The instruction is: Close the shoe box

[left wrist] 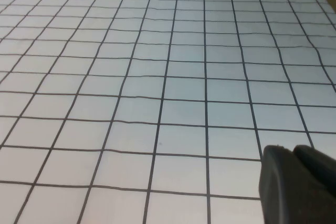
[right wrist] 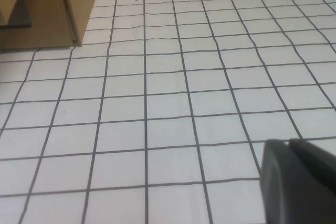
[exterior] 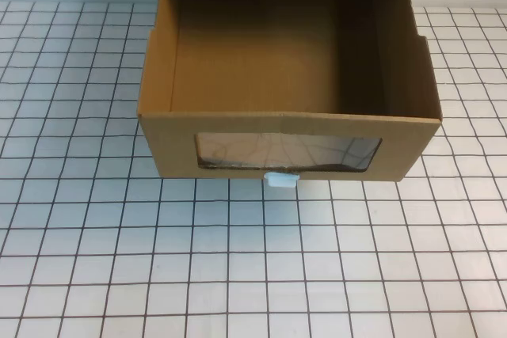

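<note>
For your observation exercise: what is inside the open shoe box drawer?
The shoe box drawer shows only bare cardboard floor and walls. The front wall hides the floor strip behind it. The left gripper and right gripper are above bare table.

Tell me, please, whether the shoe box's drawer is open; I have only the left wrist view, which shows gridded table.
Observer: Yes. In the high view the shoe box has its drawer pulled out toward the robot, with the white pull tab below the window.
Operator: Thank you. Where is the right gripper?
Observer: The right gripper shows only in its own wrist view, over the bare gridded table, with a corner of the box in sight and apart from it.
Operator: Does either arm show in the high view?
Observer: No, neither does. The left gripper appears only in your view, over the table.
</note>
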